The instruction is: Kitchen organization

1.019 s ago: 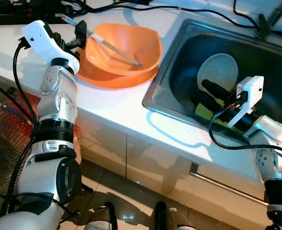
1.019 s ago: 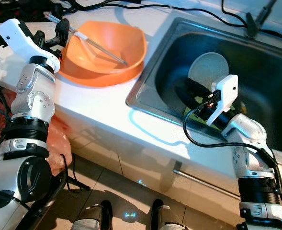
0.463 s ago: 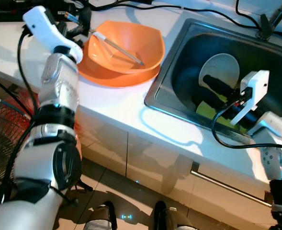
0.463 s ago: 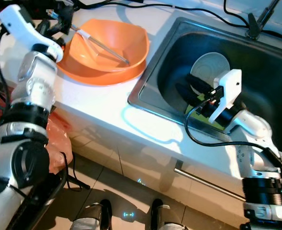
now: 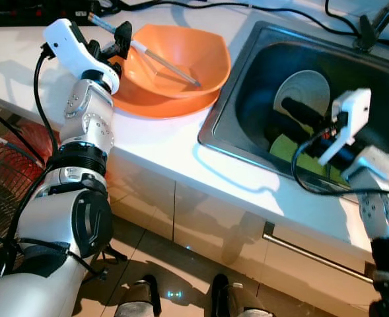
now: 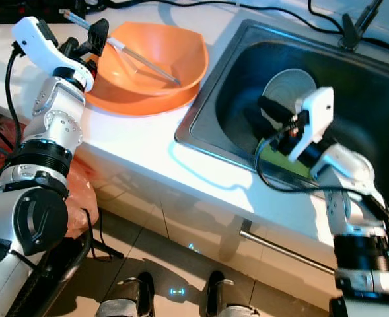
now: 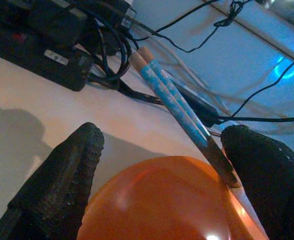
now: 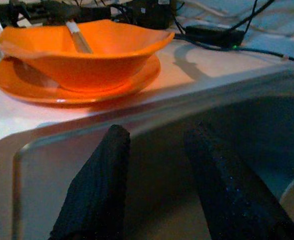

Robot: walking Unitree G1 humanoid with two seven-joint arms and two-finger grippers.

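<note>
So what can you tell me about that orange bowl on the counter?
The orange bowl is smooth, glossy, probably plastic, with a wavy rim drawn into soft corners. It stands upright on a matching orange plate on the white counter, beside the steel sink. A pair of chopsticks lies slanted inside it, tips down in the hollow, blue-patterned handle ends sticking out past the rim. The left tool sits open at that rim, a finger on either side of the handles.

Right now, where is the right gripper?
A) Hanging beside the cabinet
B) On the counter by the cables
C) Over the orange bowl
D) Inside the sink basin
D: the right gripper reaches into the sink, fingers open near the white plate and green sponge.
</note>
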